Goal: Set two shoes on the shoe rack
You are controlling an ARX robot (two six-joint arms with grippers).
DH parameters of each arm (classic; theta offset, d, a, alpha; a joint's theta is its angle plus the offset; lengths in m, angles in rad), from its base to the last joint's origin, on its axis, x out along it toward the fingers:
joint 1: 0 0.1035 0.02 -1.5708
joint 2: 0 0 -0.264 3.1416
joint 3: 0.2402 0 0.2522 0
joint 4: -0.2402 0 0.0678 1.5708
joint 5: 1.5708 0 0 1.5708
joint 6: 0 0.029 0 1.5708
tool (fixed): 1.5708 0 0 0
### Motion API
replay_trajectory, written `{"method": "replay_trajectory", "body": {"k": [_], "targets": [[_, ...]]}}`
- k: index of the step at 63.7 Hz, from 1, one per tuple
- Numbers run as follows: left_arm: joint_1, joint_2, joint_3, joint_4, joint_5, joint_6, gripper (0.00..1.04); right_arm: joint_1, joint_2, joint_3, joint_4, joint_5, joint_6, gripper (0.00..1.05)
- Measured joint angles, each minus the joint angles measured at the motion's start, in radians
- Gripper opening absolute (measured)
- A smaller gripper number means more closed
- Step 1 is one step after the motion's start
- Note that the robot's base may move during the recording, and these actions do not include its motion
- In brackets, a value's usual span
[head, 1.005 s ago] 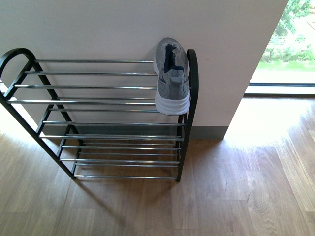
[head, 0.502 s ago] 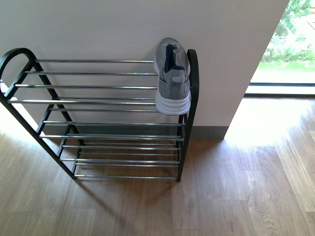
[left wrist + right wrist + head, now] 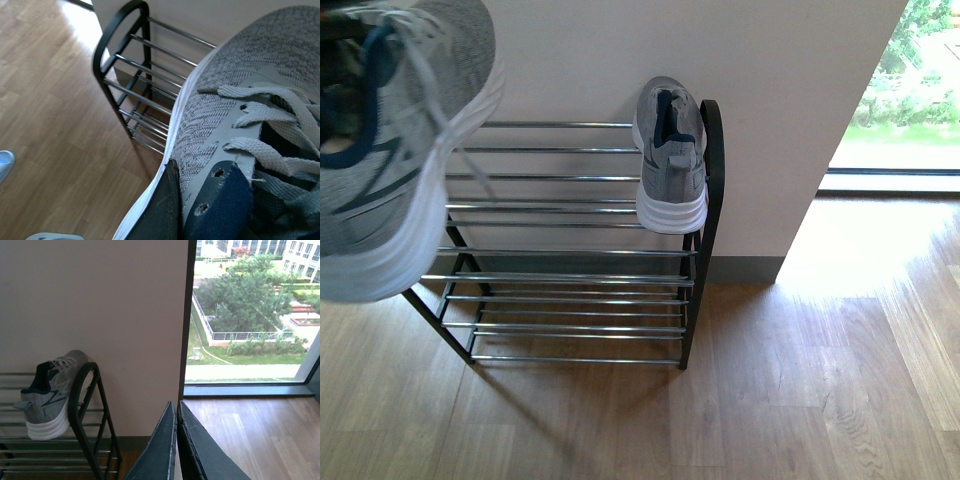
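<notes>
Front view: first sneaker (image 3: 669, 158) sits on the top shelf of the shoe rack (image 3: 570, 278), at the right end, against the right side frame, heel toward the robot. One of two shoes is placed.

Second sneaker (image 3: 395, 150) is up in the air, big and close to the camera, in front of the rack's left part, on no shelf.

Left wrist view: one dark finger of the left gripper (image 3: 170, 200) lies flat against this sneaker's side by the collar. The other finger is hidden, so a clamp on the shoe is my judgement.

Right gripper (image 3: 176, 440) has its fingers pressed together with nothing between them, off beyond the rack's right end.

A pale-blue slide (image 3: 4, 165) lies on the floor, apart from the rack.

Left to do: set the second sneaker on a shelf, probably the free rods left of the first, then let go.
</notes>
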Motion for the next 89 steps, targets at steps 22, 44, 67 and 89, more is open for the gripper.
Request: {"method": "replay_trajectory", "body": {"k": [22, 44, 67, 89], "targets": [[0.021, 0.479, 0.468, -0.061, 0.147, -0.074, 0.02, 0.000, -0.143, -0.031, -0.085, 0.000, 0.000, 0.01], [-0.048, 0.804, 0.886, -0.193, 0.261, -0.092, 0.02, 0.000, -0.280, -0.031, -0.219, 0.000, 0.000, 0.01], [-0.058, 0.739, 0.832, -0.137, 0.219, -0.024, 0.48, 0.000, -0.380, -0.031, -0.320, 0.000, 0.000, 0.01], [-0.070, 0.078, 0.266, -0.047, -0.141, -0.048, 0.95, 0.000, -0.567, -0.031, -0.515, 0.000, 0.000, 0.01]]}}
